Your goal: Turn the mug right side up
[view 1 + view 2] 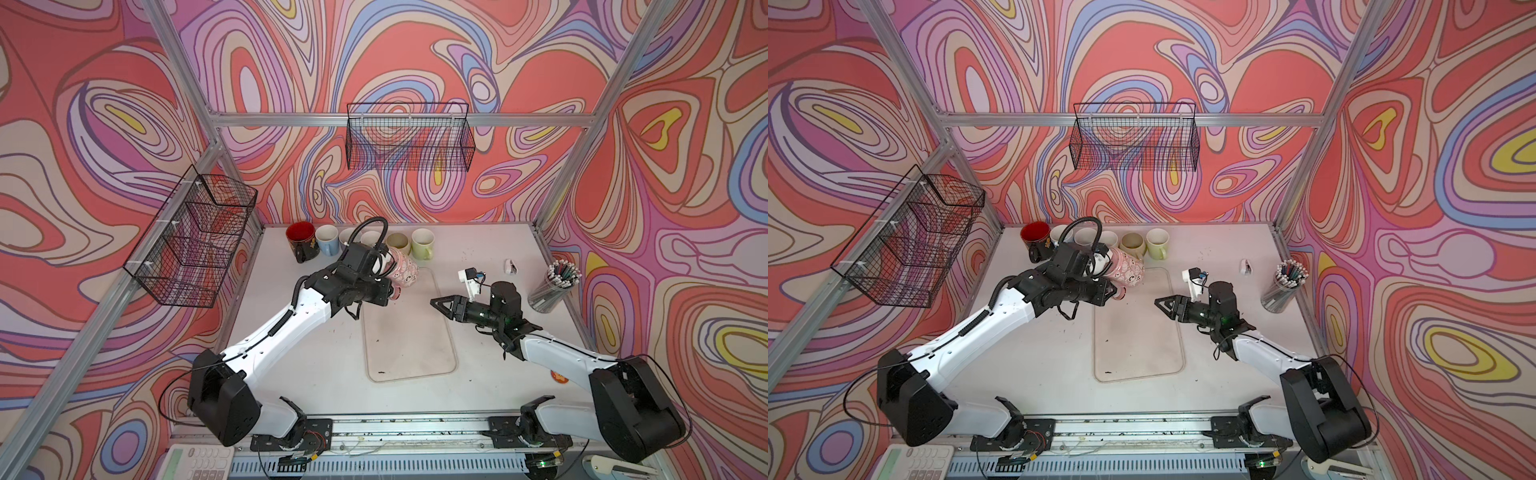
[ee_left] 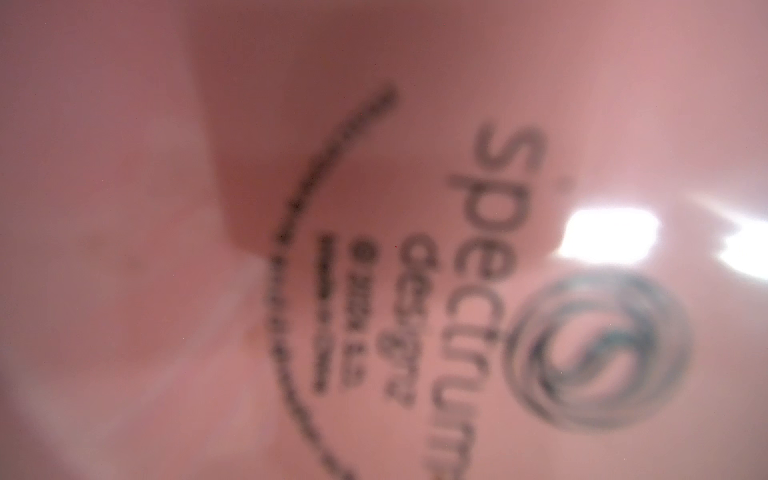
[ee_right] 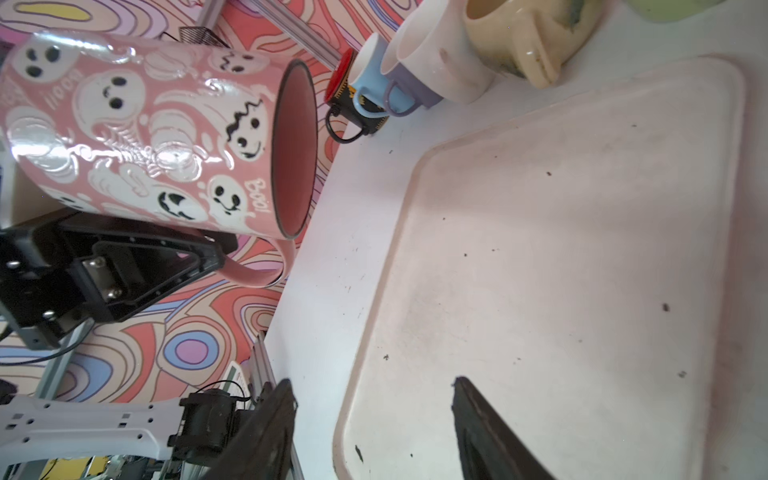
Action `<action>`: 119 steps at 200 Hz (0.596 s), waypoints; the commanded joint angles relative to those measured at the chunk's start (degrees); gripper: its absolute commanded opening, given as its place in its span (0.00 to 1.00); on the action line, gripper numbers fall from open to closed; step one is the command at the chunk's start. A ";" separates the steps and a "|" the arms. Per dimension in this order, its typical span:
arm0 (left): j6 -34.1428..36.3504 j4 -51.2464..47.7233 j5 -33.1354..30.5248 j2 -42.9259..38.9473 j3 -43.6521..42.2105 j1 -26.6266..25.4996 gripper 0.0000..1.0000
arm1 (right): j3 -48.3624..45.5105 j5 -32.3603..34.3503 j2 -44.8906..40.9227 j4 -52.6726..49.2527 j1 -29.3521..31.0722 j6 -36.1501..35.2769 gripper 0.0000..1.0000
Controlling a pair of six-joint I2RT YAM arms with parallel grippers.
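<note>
The pink mug (image 1: 405, 270) (image 1: 1128, 270) with white ghost prints hangs in the air on its side over the far left corner of the tray (image 1: 411, 353). Its mouth faces right. My left gripper (image 1: 392, 291) (image 1: 1116, 292) is shut on the mug's handle (image 3: 257, 272). In the left wrist view the mug's printed pink base (image 2: 415, 249) fills the picture, and the jaws are hidden. My right gripper (image 1: 434, 301) (image 1: 1158, 302) (image 3: 372, 384) stands open and holds nothing, low over the tray's right side (image 3: 582, 249), a short way right of the mug (image 3: 145, 133).
Several mugs stand in a row along the back edge, from a red and black one (image 1: 300, 241) to a pale green one (image 1: 423, 242). A jar of pens (image 1: 552, 286) and a small white object (image 1: 510, 266) sit at the right. Wire baskets (image 1: 195, 241) (image 1: 409, 137) hang on the walls.
</note>
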 commanded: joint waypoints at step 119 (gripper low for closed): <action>-23.97 41.21 27.63 -11.11 -10.35 8.32 0.00 | 3.47 -4.73 16.71 55.34 0.65 27.35 0.73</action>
